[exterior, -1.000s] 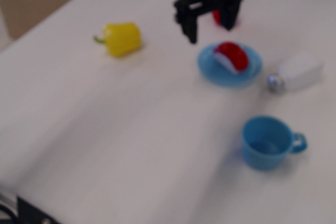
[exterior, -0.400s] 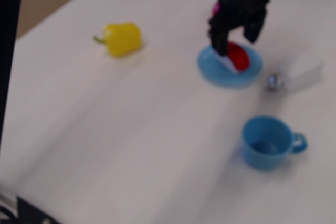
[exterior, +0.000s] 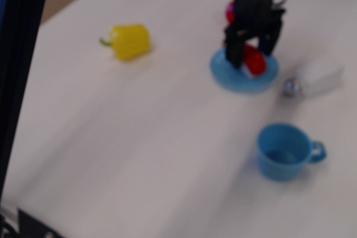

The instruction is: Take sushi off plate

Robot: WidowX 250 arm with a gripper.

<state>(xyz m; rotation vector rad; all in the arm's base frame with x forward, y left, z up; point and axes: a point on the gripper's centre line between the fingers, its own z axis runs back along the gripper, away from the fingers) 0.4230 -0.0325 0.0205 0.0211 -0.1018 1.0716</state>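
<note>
Straddling the small red-topped toy sushi (exterior: 254, 59) lying on the round light blue plate (exterior: 244, 78), the black gripper (exterior: 252, 54) hangs spread apart and should clamp squarely before lifting straight upward.

I see my black gripper (exterior: 252, 54) down over the round light blue plate (exterior: 244, 77) at about one o'clock, its two fingers either side of the glossy red sushi piece (exterior: 254, 60); blur hides any contact. A yellow toy pepper (exterior: 129, 40) lies at eleven, a blue handled cup (exterior: 285, 151) at four.
</note>
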